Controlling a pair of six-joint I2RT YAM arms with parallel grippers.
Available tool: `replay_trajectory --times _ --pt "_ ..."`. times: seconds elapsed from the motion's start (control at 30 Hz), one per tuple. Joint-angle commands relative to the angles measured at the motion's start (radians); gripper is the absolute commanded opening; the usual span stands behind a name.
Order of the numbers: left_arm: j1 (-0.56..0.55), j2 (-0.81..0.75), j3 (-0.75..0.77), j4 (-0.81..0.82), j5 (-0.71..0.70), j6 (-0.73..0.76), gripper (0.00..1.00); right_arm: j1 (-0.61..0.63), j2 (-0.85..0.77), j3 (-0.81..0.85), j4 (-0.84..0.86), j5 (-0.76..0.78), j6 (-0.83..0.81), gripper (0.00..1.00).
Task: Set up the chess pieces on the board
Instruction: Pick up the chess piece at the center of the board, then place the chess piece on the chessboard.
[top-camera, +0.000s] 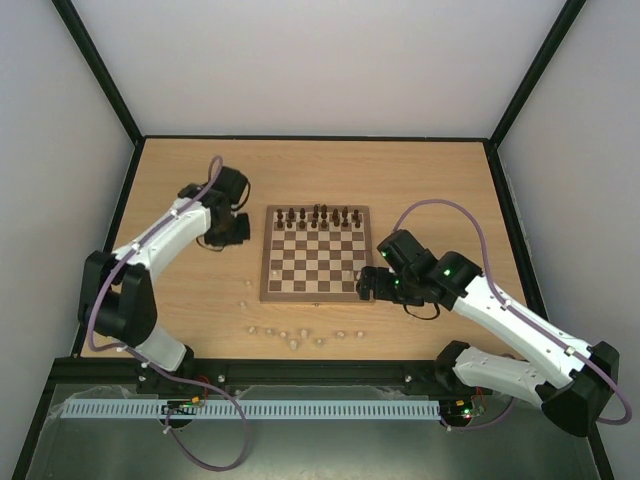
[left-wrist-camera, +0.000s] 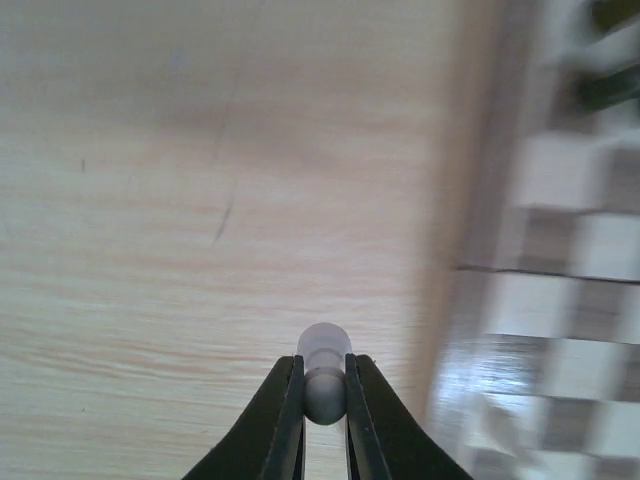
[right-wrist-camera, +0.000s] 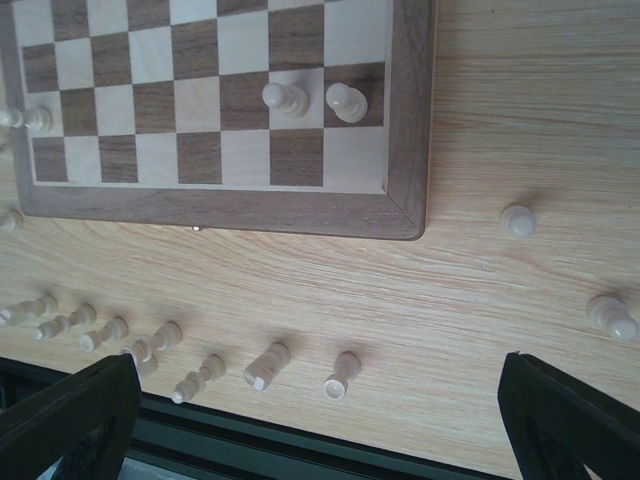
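The left tool pinches a small pale piece, its shape hard to make out, above bare desk beside the blurred board. The right tool, only its fingertips in frame, stands wide over upright cream pieces on the light-wood desk. Pale walls enclose it.
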Motion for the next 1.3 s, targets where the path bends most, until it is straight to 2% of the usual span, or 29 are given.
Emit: replay_trajectory --times 0.0,0.2,0.43,0.9,1.27 --pt "-0.079 -0.07 0.239 -0.2 0.03 0.005 0.02 0.004 -0.007 0.063 -0.085 0.024 -0.006 0.99" --pt "-0.281 -0.034 0.385 -0.272 0.048 -0.07 0.03 0.004 -0.031 0.098 -0.126 0.049 0.011 0.99" --pt "-0.443 0.019 0.306 -0.197 0.035 -0.159 0.03 0.004 -0.082 0.129 -0.179 0.082 0.036 0.99" --pt "-0.467 0.112 0.172 -0.077 -0.017 -0.149 0.04 0.004 -0.116 0.073 -0.169 0.066 0.052 0.99" --pt "-0.47 0.124 0.062 0.024 -0.03 -0.153 0.04 0.004 -0.117 0.056 -0.158 0.055 0.053 0.99"
